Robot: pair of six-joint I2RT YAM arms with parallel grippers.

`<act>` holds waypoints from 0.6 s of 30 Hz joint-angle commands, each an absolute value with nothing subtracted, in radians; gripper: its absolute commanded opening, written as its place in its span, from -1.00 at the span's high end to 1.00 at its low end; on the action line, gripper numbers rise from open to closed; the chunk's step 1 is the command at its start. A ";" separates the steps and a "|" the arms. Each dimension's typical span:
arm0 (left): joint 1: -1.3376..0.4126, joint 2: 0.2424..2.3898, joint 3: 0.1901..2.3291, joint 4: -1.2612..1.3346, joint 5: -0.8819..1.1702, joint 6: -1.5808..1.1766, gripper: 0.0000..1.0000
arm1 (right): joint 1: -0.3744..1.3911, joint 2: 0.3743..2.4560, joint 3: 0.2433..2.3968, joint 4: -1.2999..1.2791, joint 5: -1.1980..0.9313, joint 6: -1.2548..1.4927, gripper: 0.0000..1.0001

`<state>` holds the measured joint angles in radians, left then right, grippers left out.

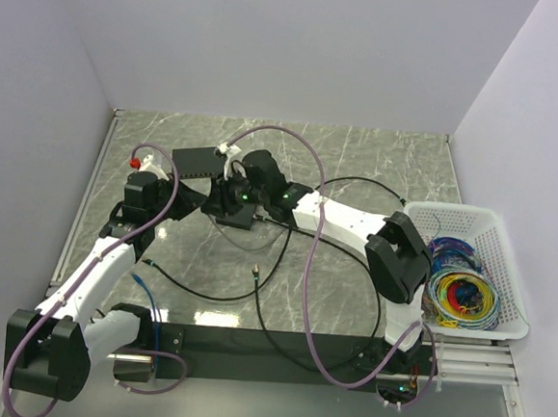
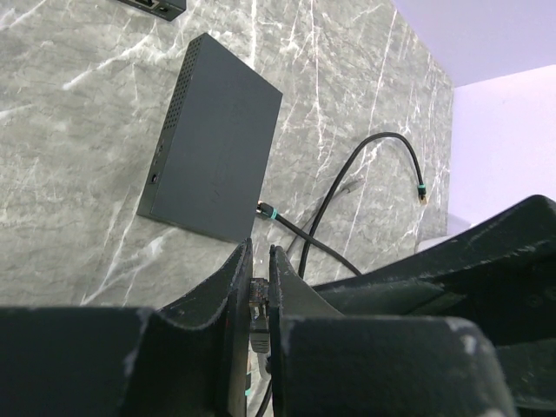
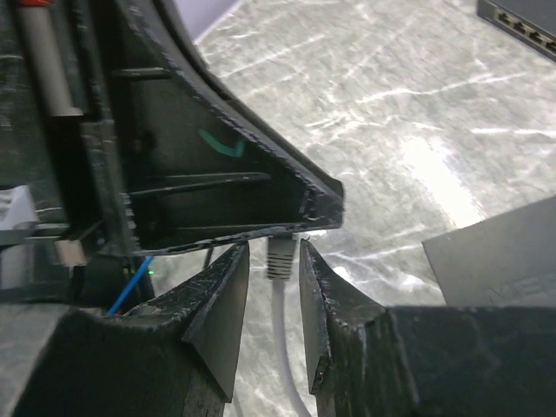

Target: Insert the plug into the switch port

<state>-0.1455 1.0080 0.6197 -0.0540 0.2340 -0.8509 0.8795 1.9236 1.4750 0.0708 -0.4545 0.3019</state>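
Observation:
My left gripper (image 2: 260, 248) (image 1: 202, 198) is shut on a clear connector (image 2: 257, 295) with a grey boot on a white cable. My right gripper (image 3: 274, 248) (image 1: 235, 190) is open, its fingers on either side of that grey boot (image 3: 280, 258) with a gap on each side. The switch (image 1: 203, 160) with its row of sockets shows far off in both wrist views (image 2: 156, 5) (image 3: 521, 22). A gold-tipped plug (image 2: 423, 198) on a black cable lies loose on the table. Another black cable end (image 2: 265, 211) touches a second flat black box (image 2: 217, 148).
The second black box (image 3: 499, 261) lies under the two grippers. Black cables loop over the marble table (image 1: 360, 157), one gold tip (image 1: 255, 267) in front. A thin blue cable (image 1: 147, 290) lies near the left base. A white basket (image 1: 509, 236) of coiled wires stands at right.

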 commanded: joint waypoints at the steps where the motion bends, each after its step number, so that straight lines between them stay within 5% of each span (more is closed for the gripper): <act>1: -0.152 0.985 0.643 -0.049 0.227 -0.825 0.99 | 0.894 1.936 1.528 0.049 -0.400 0.264 0.26; 18: -0.155 0.982 0.637 -0.040 0.226 -0.834 0.99 | 0.900 1.954 1.526 0.034 -0.405 0.259 0.37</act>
<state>-0.1467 1.0027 0.6193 -0.0666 0.2310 -0.8509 0.8944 1.9366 1.4860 0.0269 -0.4053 0.2710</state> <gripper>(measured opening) 0.144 0.317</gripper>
